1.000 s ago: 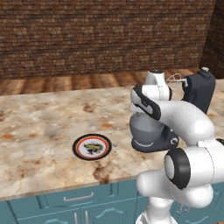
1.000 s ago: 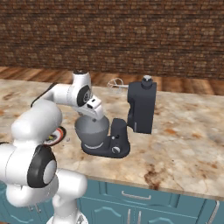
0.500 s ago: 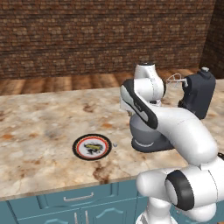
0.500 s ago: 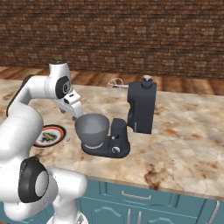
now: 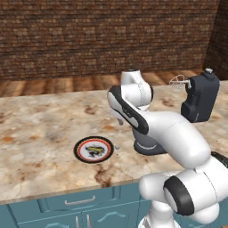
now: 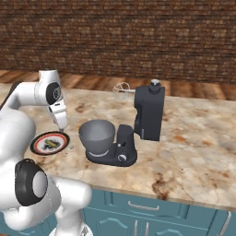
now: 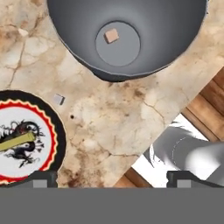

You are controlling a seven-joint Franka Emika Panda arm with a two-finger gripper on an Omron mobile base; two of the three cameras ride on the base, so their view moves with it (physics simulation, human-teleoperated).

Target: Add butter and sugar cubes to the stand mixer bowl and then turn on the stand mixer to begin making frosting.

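Small grey cube (image 7: pixel 58 99) lies between plate (image 7: pixel 57 131) and bowl (image 7: pixel 175 48).

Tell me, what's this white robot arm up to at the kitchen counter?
It's making frosting with the stand mixer. One small cube already lies in the stand mixer bowl, while the butter, a yellow stick, is on the plate beside it. Another small cube sits loose on the counter between plate and bowl. The gripper hangs open and empty above the counter, holding nothing.
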